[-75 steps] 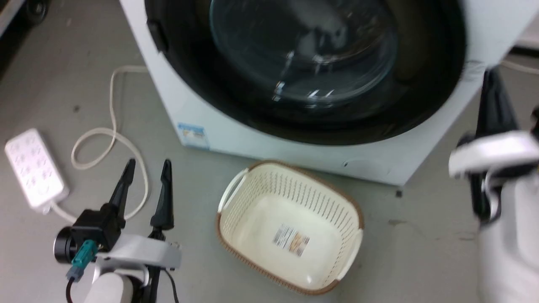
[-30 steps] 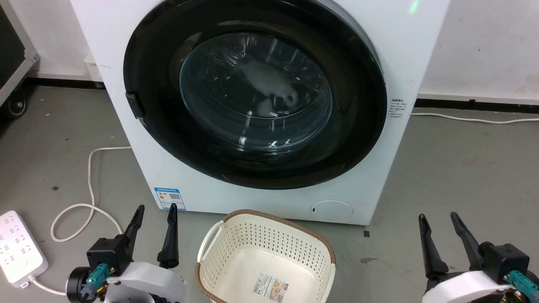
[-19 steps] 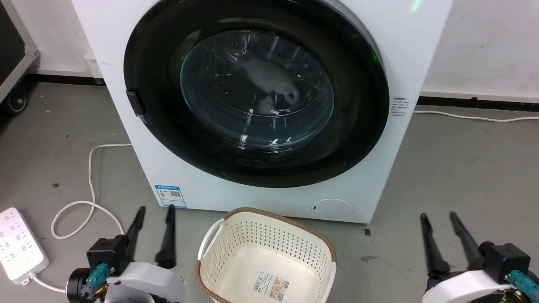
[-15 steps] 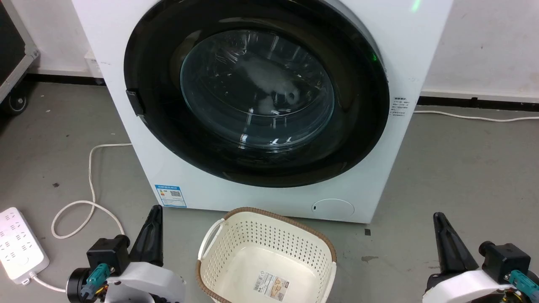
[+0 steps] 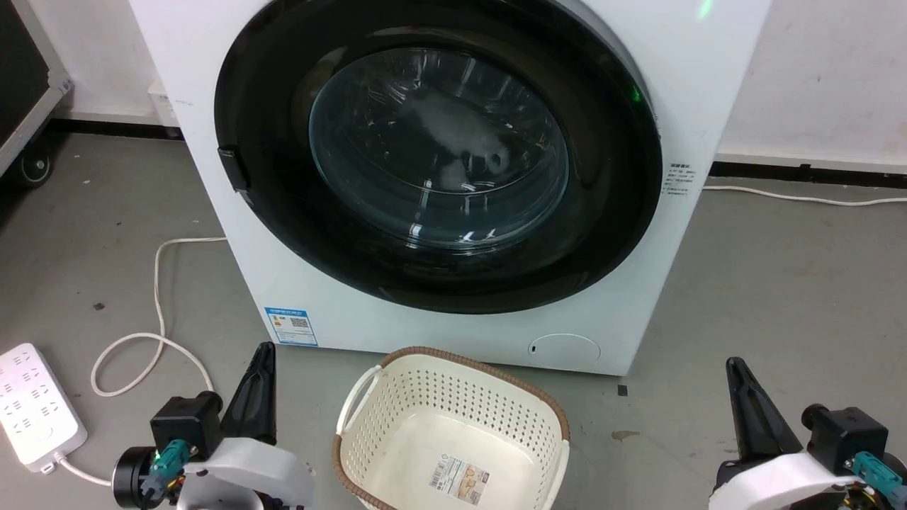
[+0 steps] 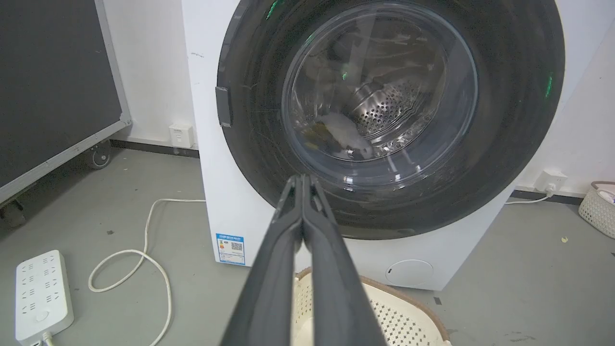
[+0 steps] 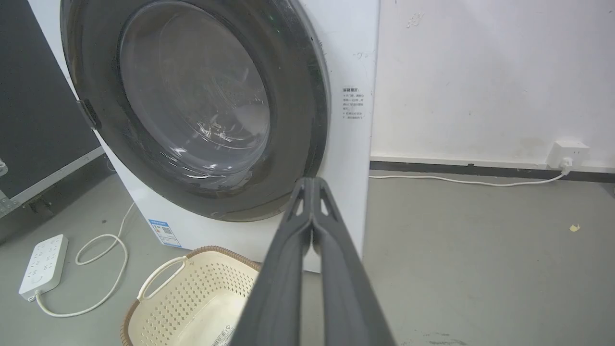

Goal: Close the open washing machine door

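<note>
The washing machine door lies shut; my left gripper and right gripper hang low and near, jaws pressed together.

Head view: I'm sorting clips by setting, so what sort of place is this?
Likely a lab or workshop corner set up for laundry: a washer on bare grey floor, a loose power strip beside it, and a wheeled black case.
</note>
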Available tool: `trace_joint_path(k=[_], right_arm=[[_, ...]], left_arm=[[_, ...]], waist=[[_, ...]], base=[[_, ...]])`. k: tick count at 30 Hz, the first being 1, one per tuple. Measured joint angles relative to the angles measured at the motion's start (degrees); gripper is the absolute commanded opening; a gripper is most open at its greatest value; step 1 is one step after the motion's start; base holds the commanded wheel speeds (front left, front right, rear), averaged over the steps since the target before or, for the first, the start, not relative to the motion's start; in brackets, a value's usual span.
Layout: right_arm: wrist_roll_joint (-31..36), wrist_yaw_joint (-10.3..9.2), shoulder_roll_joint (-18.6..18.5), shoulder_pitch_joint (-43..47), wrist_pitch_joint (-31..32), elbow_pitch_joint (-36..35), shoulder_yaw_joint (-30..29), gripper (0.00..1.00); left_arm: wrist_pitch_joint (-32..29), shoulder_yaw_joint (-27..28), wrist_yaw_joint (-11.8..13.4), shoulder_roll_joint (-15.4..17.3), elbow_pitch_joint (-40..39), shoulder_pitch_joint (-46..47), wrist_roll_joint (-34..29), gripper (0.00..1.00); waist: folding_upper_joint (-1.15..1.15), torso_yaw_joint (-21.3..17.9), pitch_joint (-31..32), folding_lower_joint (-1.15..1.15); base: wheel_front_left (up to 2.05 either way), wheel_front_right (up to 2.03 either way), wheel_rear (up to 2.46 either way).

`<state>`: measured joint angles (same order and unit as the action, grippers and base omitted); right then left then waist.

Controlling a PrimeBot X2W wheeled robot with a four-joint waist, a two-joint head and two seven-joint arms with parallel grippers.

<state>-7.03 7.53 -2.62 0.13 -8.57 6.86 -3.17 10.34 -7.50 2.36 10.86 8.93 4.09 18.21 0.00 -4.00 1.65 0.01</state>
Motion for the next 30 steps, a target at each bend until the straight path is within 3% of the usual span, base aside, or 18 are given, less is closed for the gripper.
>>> trace_joint_path(k=[30], right_arm=[[2.2,0.00,0.0,0.0,2.8,-2.1,1.1,0.00]], left_arm=[[-3.4,2.5,-0.6,-2.6,-2.8,-0.7,-5.6,0.00]], waist=[[0.00,1.3,-0.5,0.00]], base=[[0.00,0.00,0.00]])
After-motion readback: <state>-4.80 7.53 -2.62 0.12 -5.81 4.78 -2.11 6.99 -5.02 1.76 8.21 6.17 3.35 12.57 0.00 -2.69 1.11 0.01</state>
